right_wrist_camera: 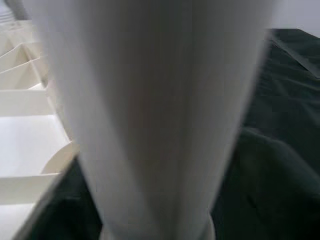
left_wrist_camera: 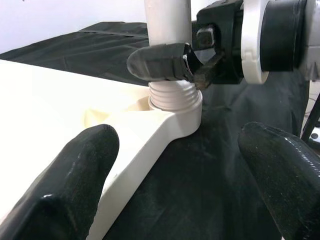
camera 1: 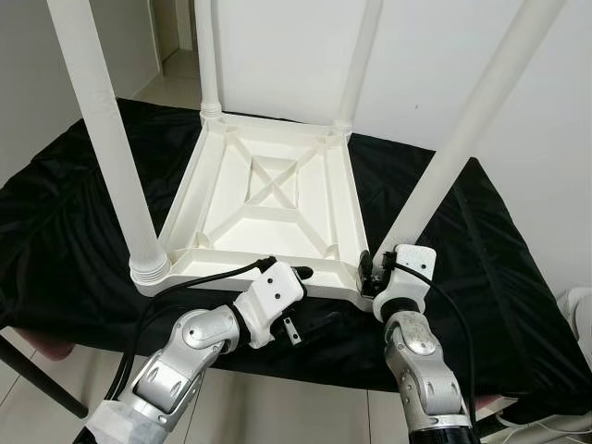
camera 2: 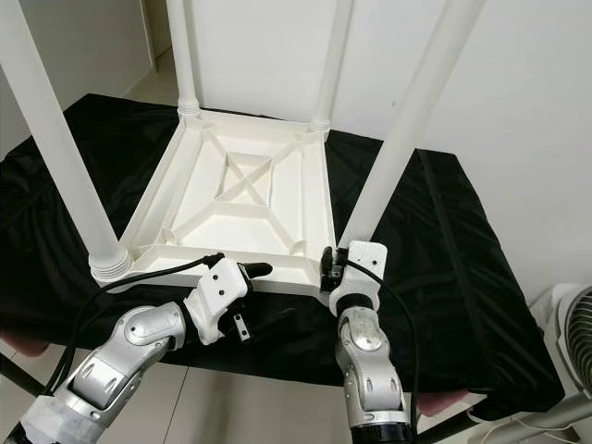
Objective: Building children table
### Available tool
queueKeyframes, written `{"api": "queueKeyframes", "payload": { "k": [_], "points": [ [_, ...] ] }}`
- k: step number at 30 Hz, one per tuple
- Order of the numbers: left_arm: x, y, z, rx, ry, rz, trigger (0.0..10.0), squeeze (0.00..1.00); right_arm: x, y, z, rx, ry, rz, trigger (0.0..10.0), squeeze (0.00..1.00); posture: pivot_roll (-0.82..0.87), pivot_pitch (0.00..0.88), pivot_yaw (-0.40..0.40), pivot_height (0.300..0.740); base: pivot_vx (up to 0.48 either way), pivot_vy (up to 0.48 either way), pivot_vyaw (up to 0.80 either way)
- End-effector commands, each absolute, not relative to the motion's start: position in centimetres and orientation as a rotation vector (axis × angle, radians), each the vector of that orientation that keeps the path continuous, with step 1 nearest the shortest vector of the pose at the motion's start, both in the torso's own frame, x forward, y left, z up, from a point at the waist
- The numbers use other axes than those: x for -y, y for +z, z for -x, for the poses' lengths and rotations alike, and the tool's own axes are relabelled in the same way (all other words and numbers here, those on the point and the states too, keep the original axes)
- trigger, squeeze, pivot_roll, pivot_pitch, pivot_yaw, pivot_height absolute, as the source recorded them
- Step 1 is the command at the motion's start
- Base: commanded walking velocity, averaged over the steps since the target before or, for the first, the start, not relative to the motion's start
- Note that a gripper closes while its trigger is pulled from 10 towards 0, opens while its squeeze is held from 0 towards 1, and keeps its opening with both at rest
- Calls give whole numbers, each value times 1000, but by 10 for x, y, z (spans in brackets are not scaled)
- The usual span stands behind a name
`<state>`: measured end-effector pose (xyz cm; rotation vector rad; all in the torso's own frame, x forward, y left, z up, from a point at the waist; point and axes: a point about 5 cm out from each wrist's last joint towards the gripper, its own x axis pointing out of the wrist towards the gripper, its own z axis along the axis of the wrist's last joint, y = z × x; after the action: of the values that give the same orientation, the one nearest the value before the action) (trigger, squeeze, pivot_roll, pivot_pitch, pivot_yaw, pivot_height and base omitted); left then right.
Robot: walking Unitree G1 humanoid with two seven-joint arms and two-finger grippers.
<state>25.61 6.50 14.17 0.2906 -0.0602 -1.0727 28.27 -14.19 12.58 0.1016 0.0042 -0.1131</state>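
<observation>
Lying upside down on a black cloth (camera 1: pixel 481 240), the white children's table (camera 1: pixel 268 199) points four legs up toward a pale wall (camera 1: pixel 296 46), with light floor tiles (camera 1: pixel 176 88) running into a doorway at the far left. And the right eye view adds a white fan (camera 2: pixel 573 338) at the robot's right. The right gripper (camera 1: pixel 370 270) sits at the near right corner, fingers clamped on the near right leg (camera 1: pixel 462 139) just above its threaded base. From the left wrist, one black finger (left_wrist_camera: pixel 160 62) wraps that leg's front; the right wrist sees a blurred white column. The left gripper (camera 1: pixel 298 301) hovers at the table's near edge, fingers (left_wrist_camera: pixel 65 175) spread wide, holding nothing.
</observation>
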Motion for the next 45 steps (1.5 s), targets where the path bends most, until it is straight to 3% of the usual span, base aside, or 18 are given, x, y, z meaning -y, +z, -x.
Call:
{"api": "queueKeyframes", "payload": {
  "k": [1, 11, 12, 15, 28, 29, 30, 31, 34, 41, 42, 45],
  "points": [
    [-61, 143, -251, 62, -1134, -300, 10000, 0, 149, 118, -280, -43, -170, -135, 10000, 1000, -45, 0, -99, 740, 0, 0, 0],
    [-64, 142, -251, 58, -1121, -300, 10000, 0, 150, 119, -270, -21, 38, -111, 10000, 1000, -49, 0, -105, 740, 0, 0, 0],
    [-64, 142, -252, 57, -1119, -310, 10000, 0, 151, 118, -266, -16, 124, -85, 10000, 0, -53, 0, -101, 740, 0, 0, 0],
    [-63, 140, -254, 51, -1127, -340, 10000, 0, 161, 119, -265, 1, 302, -32, 10000, 0, -57, 0, -90, 740, 0, 0, 0],
    [-60, 143, -257, 55, -1147, -340, 10000, 0, 160, 132, -299, 52, 532, 114, 10000, 0, -72, 0, -61, 740, 0, 0, 0],
    [-58, 143, -258, 57, -1152, -338, 10000, 0, 153, 129, -303, 42, 570, 117, 4863, 0, -73, 0, -58, 740, 0, 0, 0],
    [-58, 143, -258, 57, -1152, -338, 10000, 0, 153, 129, -303, 42, 570, 117, 4863, 0, -73, 0, -58, 740, 0, 0, 0],
    [-55, 144, -258, 61, -1158, -334, 10000, 0, 146, 124, -307, 25, 618, 114, 78, 0, -66, 0, -61, 740, 0, 0, 0],
    [-54, 145, -257, 65, -1161, -331, 10000, 0, 144, 121, -307, 12, 629, 101, 0, 0, -63, 0, -64, 740, 0, 0, 0],
    [-54, 147, -257, 69, -1157, -324, 10000, 0, 147, 115, -304, -3, 637, 104, 0, 0, -63, 0, -66, 740, 0, 0, 0],
    [-54, 146, -257, 68, -1157, -324, 10000, 0, 150, 114, -305, -4, 605, 90, 10000, 0, -66, 0, -66, 740, 0, 0, 0],
    [-54, 146, -256, 69, -1158, -324, 10000, 0, 151, 117, -306, 5, 578, 65, 10000, 0, -66, 0, -68, 740, 0, 0, 0]
  ]
}}
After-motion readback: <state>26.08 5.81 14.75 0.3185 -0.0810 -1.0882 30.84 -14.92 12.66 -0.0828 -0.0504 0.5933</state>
